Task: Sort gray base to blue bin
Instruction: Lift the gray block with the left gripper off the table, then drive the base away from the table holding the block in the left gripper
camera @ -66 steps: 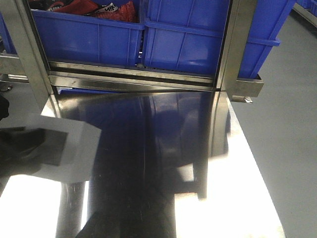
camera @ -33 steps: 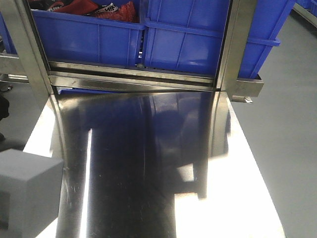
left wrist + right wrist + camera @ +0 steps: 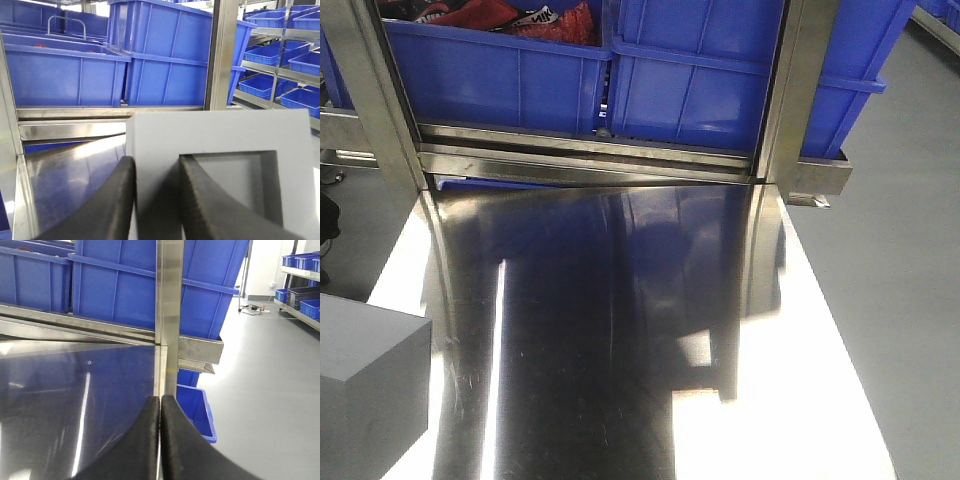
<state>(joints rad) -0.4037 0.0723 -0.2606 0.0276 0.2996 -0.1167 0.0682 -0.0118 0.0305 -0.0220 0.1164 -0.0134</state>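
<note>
I am holding the gray base (image 3: 215, 135) in the left jaws. They are closing on one wall of the block, one finger outside it and the other inside its square recess, with the wall filling the narrow gap between them. I judge that gripping by the wall is giving a firm pinch on a block probably too wide to span whole. The base is sitting well short of the blue bin (image 3: 165, 65), in front of it and to its left, over the steel surface (image 3: 620, 330). I cannot tell whether it is touching that surface. The bin is standing on a rack (image 3: 590, 150) above the surface, so I am expecting to lift before carrying forward. The right jaws are pressing fully together on nothing, waiting in front of the bin and to its right.
</note>
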